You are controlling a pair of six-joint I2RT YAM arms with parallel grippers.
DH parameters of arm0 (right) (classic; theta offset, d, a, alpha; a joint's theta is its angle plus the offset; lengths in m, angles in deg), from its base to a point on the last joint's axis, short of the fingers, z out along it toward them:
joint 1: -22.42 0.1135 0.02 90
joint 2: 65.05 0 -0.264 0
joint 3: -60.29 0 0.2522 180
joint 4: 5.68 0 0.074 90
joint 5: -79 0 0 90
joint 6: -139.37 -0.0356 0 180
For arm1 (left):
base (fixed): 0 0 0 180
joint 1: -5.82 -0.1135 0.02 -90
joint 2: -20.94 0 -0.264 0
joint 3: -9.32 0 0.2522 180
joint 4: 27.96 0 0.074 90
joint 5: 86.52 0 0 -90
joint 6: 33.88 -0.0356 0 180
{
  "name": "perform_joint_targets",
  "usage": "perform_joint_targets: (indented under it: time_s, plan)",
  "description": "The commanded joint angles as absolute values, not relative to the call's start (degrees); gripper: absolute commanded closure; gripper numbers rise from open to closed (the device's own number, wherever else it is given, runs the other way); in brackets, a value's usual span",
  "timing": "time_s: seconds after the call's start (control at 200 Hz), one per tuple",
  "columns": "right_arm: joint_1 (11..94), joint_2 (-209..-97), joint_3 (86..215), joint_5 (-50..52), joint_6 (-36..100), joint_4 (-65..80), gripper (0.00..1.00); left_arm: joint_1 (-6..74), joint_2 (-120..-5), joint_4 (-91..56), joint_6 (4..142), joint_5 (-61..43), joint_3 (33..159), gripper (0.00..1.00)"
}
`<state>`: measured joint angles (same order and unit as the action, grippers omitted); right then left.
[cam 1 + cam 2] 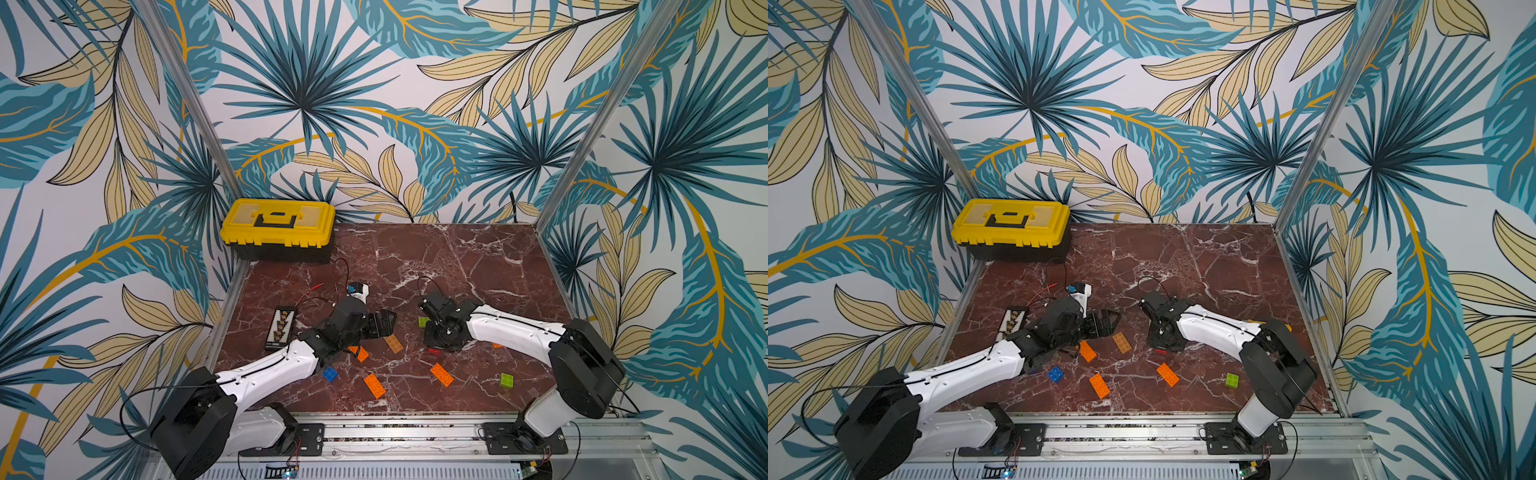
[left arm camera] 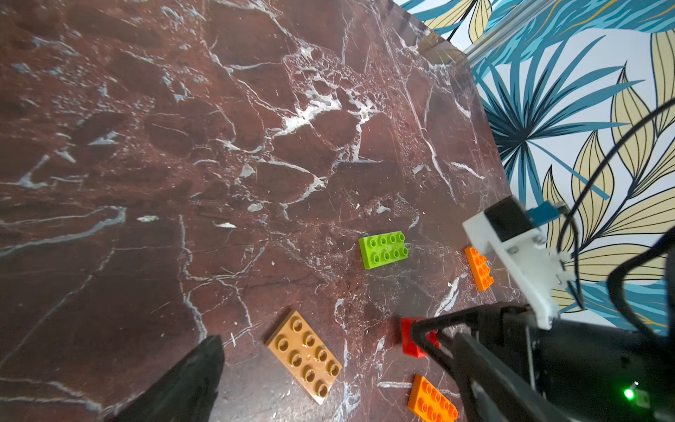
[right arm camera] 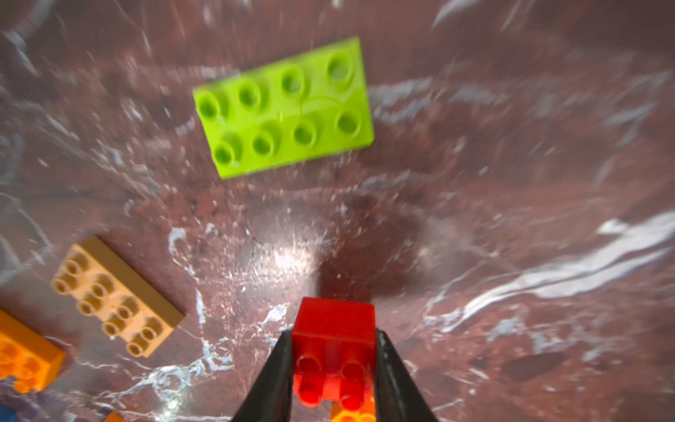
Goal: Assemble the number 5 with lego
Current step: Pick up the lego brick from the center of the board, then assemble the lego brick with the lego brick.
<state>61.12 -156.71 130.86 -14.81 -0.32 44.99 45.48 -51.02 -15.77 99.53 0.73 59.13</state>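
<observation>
Your red brick (image 3: 334, 339) is the only piece in hand; the right gripper (image 3: 334, 334) has its jaws clamped on two opposite sides of it, a little right of the middle of the table (image 1: 457, 266). It is a small, glossy square block whose four studs face the wrist camera; you cannot tell from these views whether it has cleared the surface. Just beyond it, on the far side, lies the green plate (image 3: 285, 109), flat, studs up, eight studs in two rows, touching nothing. To the left of that sits the tan plate (image 2: 305, 356), the same shape, also flat and alone. Farther out you have several orange bricks (image 1: 374, 385) spread across the near half, one blue brick (image 1: 330, 374) near the left arm, and a small green square brick (image 1: 506, 380) near the right arm; all are well apart from one another. The left gripper (image 1: 382, 323) hangs just short of the tan plate with its jaws spread wide and nothing between them. As far as you can judge, the number 5 is not begun; no two pieces are joined, so this first pick is all that is done, and every placing and pressing together is left to you.
</observation>
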Motion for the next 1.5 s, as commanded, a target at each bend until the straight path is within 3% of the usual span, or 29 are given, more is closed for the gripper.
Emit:
perform_joint_targets:
  time_s: [0.0, 0.13, 0.35, 1.492]
  plan:
    - [56.4, -155.0, 133.6, -15.0, 8.0, 48.0, 0.76, 46.4, -54.2, -14.1, 97.7, -3.1, 63.8, 0.00]
    - [51.3, -156.5, 136.5, -11.1, 16.4, 47.9, 0.76, 48.4, -59.7, -14.2, 98.1, -6.0, 67.4, 0.00]
    - [49.9, -162.1, 141.9, -9.0, 25.7, 49.0, 0.76, 50.6, -65.6, -15.6, 100.8, -6.9, 71.0, 0.00]
    - [49.5, -172.1, 149.6, -8.0, 27.0, 52.1, 0.76, 51.4, -67.3, -13.5, 100.4, -3.8, 73.6, 0.00]
